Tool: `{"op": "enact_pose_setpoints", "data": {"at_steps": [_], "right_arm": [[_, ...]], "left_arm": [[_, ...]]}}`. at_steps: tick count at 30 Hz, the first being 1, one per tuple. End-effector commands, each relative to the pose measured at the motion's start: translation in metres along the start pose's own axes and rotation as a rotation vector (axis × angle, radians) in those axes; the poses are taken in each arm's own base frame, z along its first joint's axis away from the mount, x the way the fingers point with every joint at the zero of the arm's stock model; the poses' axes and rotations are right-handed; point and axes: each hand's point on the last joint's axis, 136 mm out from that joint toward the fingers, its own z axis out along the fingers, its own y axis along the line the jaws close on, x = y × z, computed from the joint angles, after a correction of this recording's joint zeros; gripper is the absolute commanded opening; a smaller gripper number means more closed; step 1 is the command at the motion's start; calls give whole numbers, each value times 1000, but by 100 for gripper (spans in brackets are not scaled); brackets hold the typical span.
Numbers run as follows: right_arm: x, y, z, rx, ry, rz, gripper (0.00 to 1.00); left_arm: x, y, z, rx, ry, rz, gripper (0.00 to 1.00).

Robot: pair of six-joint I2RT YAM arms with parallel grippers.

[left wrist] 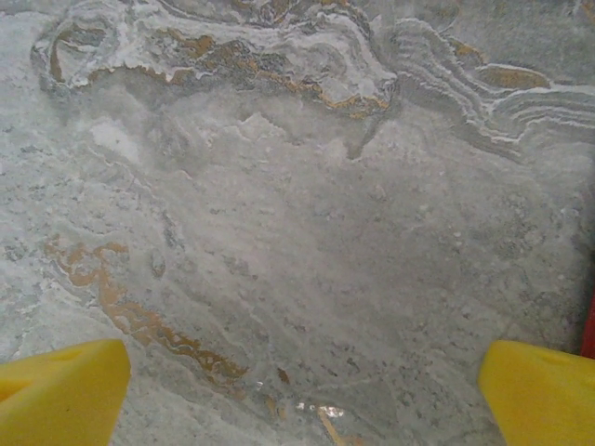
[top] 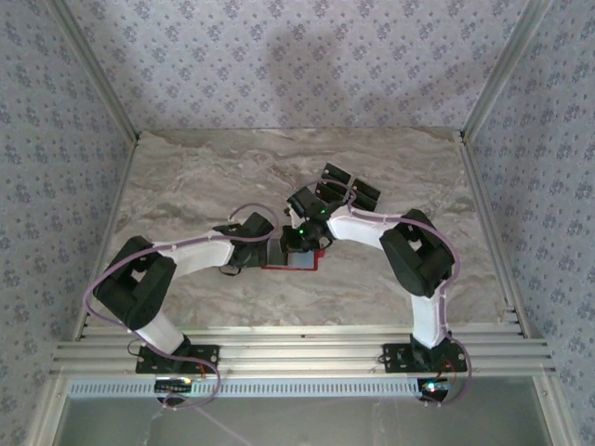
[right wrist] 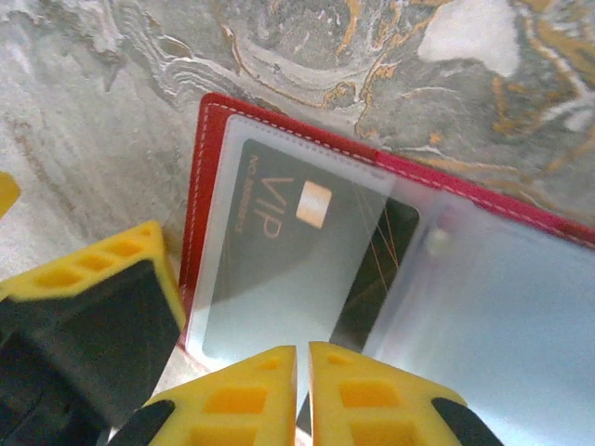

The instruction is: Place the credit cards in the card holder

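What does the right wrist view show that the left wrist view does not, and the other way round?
Right wrist: the open red card holder with a black VIP card partly under its clear pocket, and the right fingers closed on the card's near edge. Left wrist: the left fingers wide apart over bare marble, with a red sliver at the right edge. Both: the grey marble table and yellow fingers.

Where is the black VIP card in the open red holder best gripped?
The black card: exposed near edge, from the near side, jaws across its flat faces; it lies mostly under the clear pocket of the card holder.
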Motion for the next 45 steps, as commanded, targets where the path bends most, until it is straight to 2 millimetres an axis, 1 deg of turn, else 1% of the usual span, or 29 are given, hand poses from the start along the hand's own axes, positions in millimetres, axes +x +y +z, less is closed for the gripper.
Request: {"op": "enact_pose_setpoints", "data": {"at_steps": [1, 4, 6, 14, 28, 36, 45], "right_arm": [[-2, -6, -21, 31, -37, -1, 14], [2, -16, -19, 52, -28, 11, 13], [5, -20, -17, 60, -23, 14, 13], [7, -24, -5, 59, -7, 22, 13], [9, -20, 13, 50, 29, 15, 13], [10, -16, 19, 47, 44, 9, 12], [9, -13, 23, 43, 53, 7, 12]], "left_arm": [[3, -1, -6, 15, 11, 1, 99], [-2, 4, -9, 6, 1, -5, 99], [-2, 6, -7, -1, 4, -6, 99], [5, 16, 4, -50, 30, -1, 99], [13, 15, 13, -53, 54, -2, 99], [18, 13, 17, -42, 65, -5, 99], [21, 12, 19, -33, 72, -9, 99]]}}
